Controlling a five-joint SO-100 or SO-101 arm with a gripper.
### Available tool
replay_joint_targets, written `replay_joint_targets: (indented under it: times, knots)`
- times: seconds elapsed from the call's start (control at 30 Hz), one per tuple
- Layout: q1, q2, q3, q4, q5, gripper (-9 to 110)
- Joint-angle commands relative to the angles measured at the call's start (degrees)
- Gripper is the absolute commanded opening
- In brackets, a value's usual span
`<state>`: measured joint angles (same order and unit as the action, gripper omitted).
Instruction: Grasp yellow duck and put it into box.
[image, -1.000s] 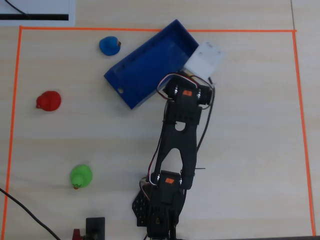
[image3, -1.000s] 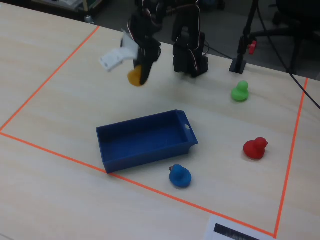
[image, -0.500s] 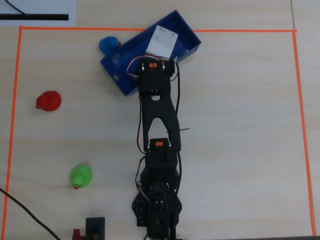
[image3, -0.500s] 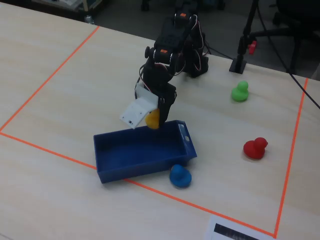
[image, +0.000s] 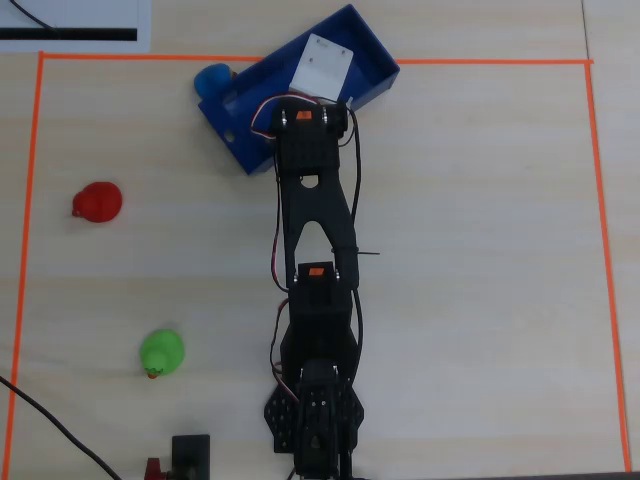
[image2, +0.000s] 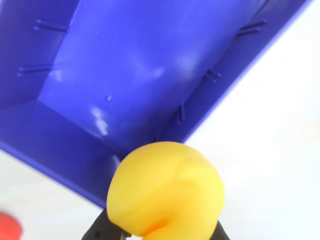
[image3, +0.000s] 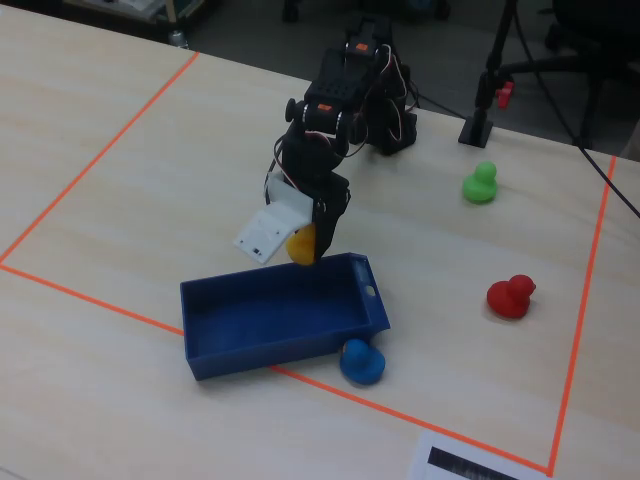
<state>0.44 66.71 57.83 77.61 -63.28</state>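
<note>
The yellow duck (image2: 165, 192) fills the bottom of the wrist view, held between my gripper's black fingers (image2: 102, 230). In the fixed view the duck (image3: 299, 245) hangs in my gripper (image3: 305, 250) just above the far wall of the dark-blue box (image3: 270, 345). The box's bare floor shows in the wrist view (image2: 135, 65). In the overhead view the arm covers the duck; the box (image: 370, 55) lies at the top, under the arm's end.
A blue duck (image3: 361, 362) lies against the box's outer wall, also seen in the overhead view (image: 211, 79). A red duck (image3: 511, 296) and a green duck (image3: 481, 184) stand apart on the table. Orange tape (image3: 90, 290) marks the work area.
</note>
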Motion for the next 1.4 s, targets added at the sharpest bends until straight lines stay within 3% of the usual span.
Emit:
replay_joint_targets:
  times: [0.0, 0.57, 0.67, 1.0, 1.13, 1.23, 1.27, 1.37]
  knots:
    - [1.85, 4.66, -5.01, 3.16, 0.79, 0]
    - [-1.93, -8.88, -12.39, -3.87, -1.05, 0]
    - [-1.58, -11.43, -13.45, -4.75, -3.16, 18]
    - [1.41, -7.29, -16.17, -3.52, -5.8, 33]
    - [2.11, -3.69, -19.07, -4.48, -5.36, 30]
    - [3.78, 4.66, -19.51, -4.57, -2.81, 10]
    - [4.75, 8.88, -17.31, -4.83, -1.49, 1]
    - [8.44, 25.93, 0.88, -3.87, 0.35, 0]
